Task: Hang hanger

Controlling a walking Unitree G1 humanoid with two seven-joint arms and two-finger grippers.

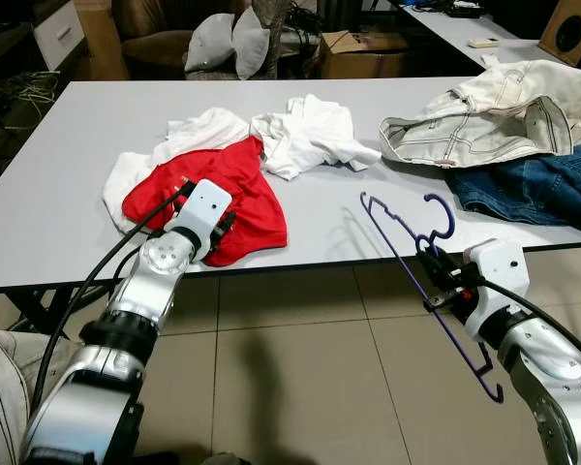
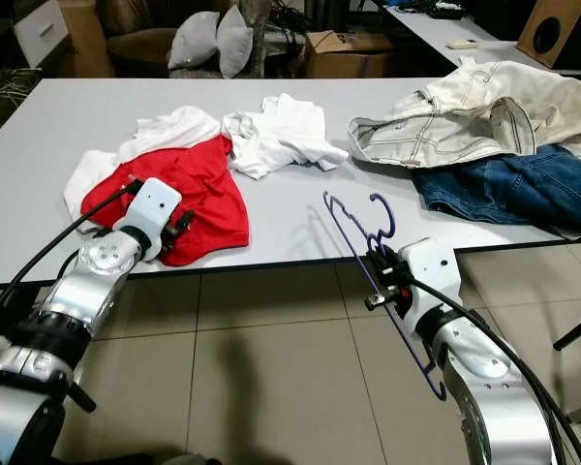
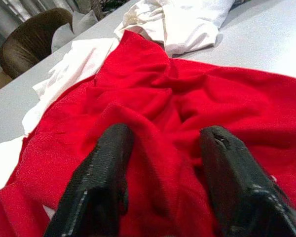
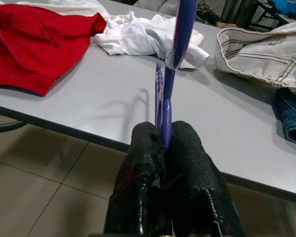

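Right wrist view shows our right pincer (image 4: 164, 148) clamped on the purple hanger (image 1: 407, 254), lower right, off the worktop (image 1: 68, 194) edge for dressing. Our left pincer (image 3: 163, 182) gapes over the red shirt (image 1: 237, 194), lower left, poised to grasp.

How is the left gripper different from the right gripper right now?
The left gripper is open, its fingers spread over the red shirt on the table; the right gripper is shut on the purple hanger. The left one is over the tabletop; the right one sits off the table's near edge, above the floor. Both have two black fingers on silver arms.
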